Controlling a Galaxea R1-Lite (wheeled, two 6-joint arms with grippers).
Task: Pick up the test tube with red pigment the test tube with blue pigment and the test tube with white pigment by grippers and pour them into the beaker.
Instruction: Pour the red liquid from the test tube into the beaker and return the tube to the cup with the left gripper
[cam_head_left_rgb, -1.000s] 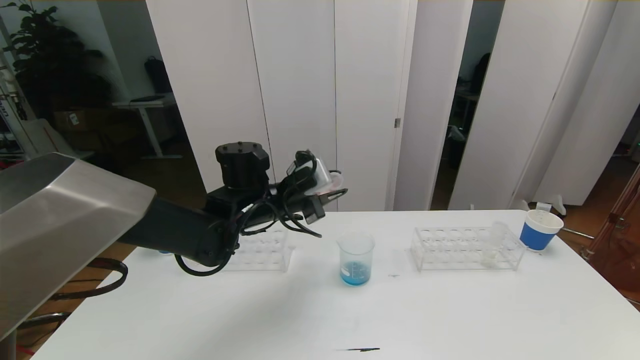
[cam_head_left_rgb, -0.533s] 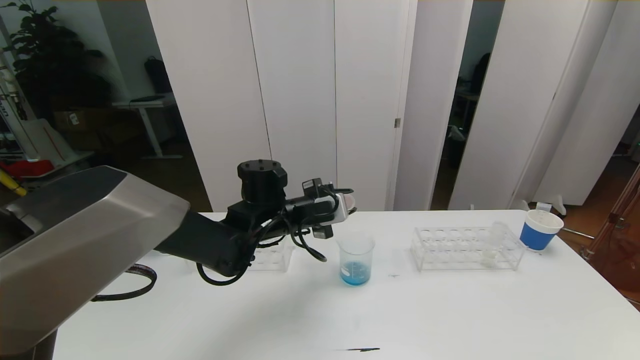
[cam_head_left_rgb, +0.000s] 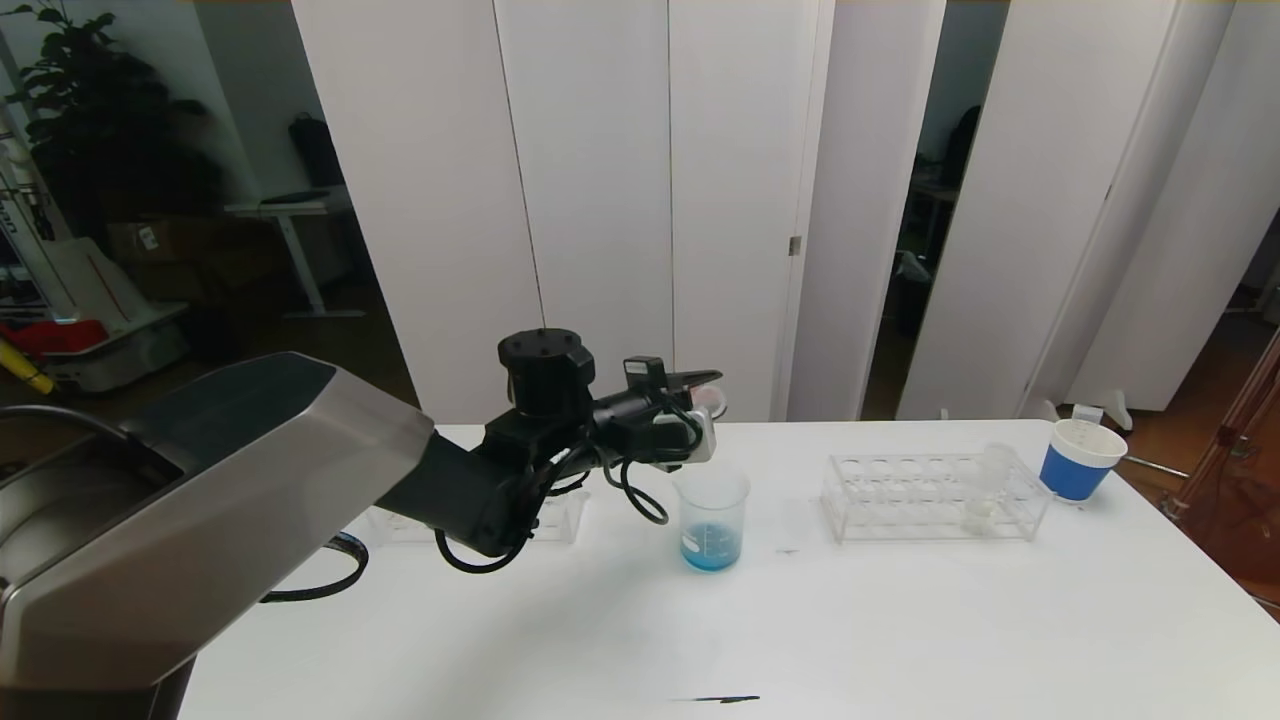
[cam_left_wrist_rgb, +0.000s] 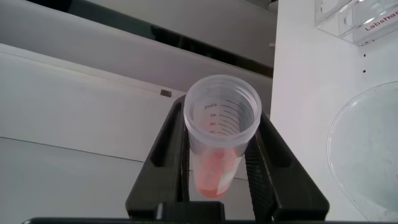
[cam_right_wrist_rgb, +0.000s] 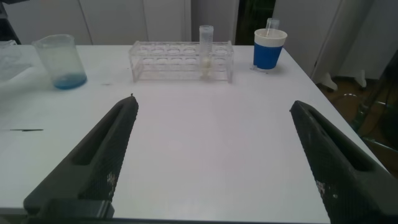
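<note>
Hovering above and just behind the beaker (cam_head_left_rgb: 712, 518), the left claw (cam_head_left_rgb: 700, 392) pinches a clear graduated tube with red pigment (cam_left_wrist_rgb: 219, 137) between its black fingers (cam_left_wrist_rgb: 169, 146). The beaker stands mid-desk (cam_head_left_rgb: 700, 640) with blue liquid at its bottom. To its right a clear rack (cam_head_left_rgb: 935, 497) holds the test tube with white pigment (cam_head_left_rgb: 985, 487), beside a blue paper cup (cam_head_left_rgb: 1080, 460). The right claw (cam_right_wrist_rgb: 211, 155) hangs spread wide over bare desk, holding nothing.

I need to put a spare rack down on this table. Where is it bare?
Bare: the near half, in front of the beaker and the right rack. Crowded: the far strip, where the left gripper holds the red tube over the beaker.
</note>
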